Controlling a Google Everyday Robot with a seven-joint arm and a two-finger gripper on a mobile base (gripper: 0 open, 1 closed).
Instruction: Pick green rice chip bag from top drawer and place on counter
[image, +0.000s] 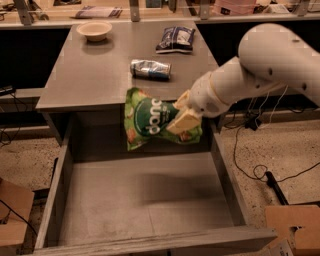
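Note:
My gripper (183, 116) is shut on the green rice chip bag (150, 120), gripping its right side. The bag hangs in the air above the back of the open top drawer (140, 200), level with the front edge of the counter (100, 75). The bag shows a dark green circle with white lettering. My white arm (260, 65) reaches in from the right. The drawer's flat grey bottom lies bare below the bag.
On the counter lie a crushed blue-and-silver can (150, 69), a blue-and-white bag (175, 39) and a pale bowl (94, 30) at the back left. Cardboard boxes stand at the lower left (12, 210) and lower right (295, 230). Cables (255, 165) lie on the floor at right.

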